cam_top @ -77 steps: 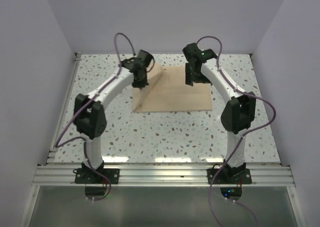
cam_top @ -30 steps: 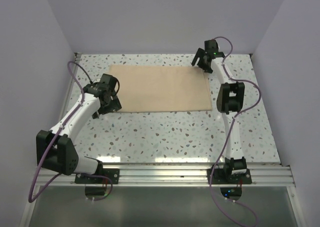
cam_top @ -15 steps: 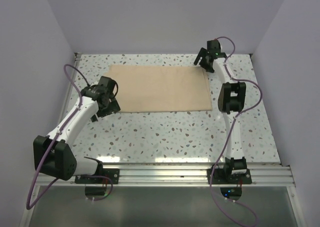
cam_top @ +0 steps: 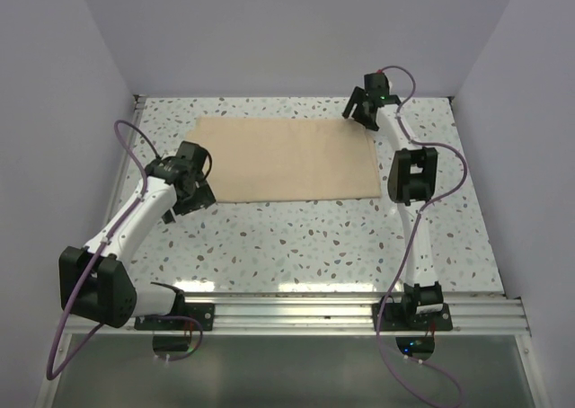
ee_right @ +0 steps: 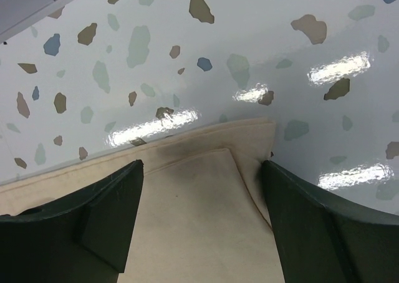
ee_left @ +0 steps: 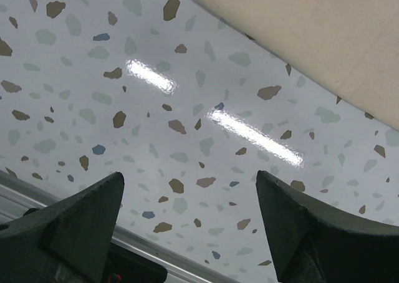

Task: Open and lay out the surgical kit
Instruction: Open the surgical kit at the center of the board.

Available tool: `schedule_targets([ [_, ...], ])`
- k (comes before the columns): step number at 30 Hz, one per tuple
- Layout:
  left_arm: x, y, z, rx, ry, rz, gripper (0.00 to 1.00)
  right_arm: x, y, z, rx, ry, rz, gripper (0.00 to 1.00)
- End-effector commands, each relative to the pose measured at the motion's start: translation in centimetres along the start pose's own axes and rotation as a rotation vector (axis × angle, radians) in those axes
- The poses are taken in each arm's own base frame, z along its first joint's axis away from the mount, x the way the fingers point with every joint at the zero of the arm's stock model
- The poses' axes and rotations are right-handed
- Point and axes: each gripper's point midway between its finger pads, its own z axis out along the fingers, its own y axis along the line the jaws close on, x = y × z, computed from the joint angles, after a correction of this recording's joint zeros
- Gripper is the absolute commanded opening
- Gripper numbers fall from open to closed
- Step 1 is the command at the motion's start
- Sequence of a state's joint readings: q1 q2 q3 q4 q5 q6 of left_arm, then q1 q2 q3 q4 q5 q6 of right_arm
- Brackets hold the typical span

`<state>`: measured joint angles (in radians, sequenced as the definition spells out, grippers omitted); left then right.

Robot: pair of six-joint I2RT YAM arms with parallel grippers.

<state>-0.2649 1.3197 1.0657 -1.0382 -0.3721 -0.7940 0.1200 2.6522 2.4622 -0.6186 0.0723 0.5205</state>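
The surgical kit shows as a tan cloth wrap [cam_top: 287,161] spread flat as a wide sheet on the far half of the speckled table. My left gripper [cam_top: 196,195] hangs open just off the sheet's near-left corner. In the left wrist view its gripper [ee_left: 189,177] frames bare table, with the cloth's edge [ee_left: 312,40] at the upper right. My right gripper [cam_top: 362,111] hovers open over the far-right corner. In the right wrist view the gripper [ee_right: 201,164] straddles the layered cloth corner [ee_right: 265,127] without touching it.
The white speckled table [cam_top: 296,237] is walled at the left, back and right. An aluminium rail [cam_top: 287,314] carrying both arm bases runs along the near edge. The back wall [ee_right: 25,2] stands close behind the right gripper.
The cloth, earlier partly folded with a raised flap, now lies spread out to the left. The left gripper has moved well to the left and opened off its near-left corner. The right gripper's jaws have narrowed slightly.
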Motion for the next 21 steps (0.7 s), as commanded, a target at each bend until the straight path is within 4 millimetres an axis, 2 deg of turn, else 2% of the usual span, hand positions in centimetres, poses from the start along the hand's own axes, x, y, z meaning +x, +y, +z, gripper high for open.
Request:
schedule_targets([
  [1,-0.1,0.6,-0.5,-0.009,-0.025,-0.026,0.9,-3.0,1.4,-4.1,0.019,-0.079,-0.027,0.8],
  [2,-0.1,0.7,-0.5,-0.009,-0.027,-0.024,0.9,-4.3,0.4,-4.7,0.078,-0.12,-0.026,0.81],
  [3,-0.1,0.8,-0.5,-0.01,-0.028,-0.026,0.91,-4.4,-0.3,-5.2,0.112,-0.119,-0.043,0.81],
  [5,-0.1,0.8,-0.5,-0.008,-0.03,-0.022,0.91,-6.1,-1.6,-6.8,0.196,-0.177,-0.045,0.81],
  [8,0.0,0.6,-0.4,-0.001,-0.027,-0.011,0.91,-7.0,-1.8,-8.0,0.209,-0.195,-0.056,0.82],
  [11,0.0,0.3,-0.1,0.008,-0.025,-0.002,0.91,-6.6,-0.9,-7.8,0.148,-0.174,-0.057,0.81],
  [15,-0.2,0.1,0.1,0.013,-0.026,0.013,0.91,-5.3,1.6,-6.6,0.0,-0.124,-0.047,0.81],
  [21,-0.2,0.4,0.2,0.002,-0.03,0.029,0.91,-3.2,2.2,-4.4,-0.045,-0.067,-0.013,0.8],
])
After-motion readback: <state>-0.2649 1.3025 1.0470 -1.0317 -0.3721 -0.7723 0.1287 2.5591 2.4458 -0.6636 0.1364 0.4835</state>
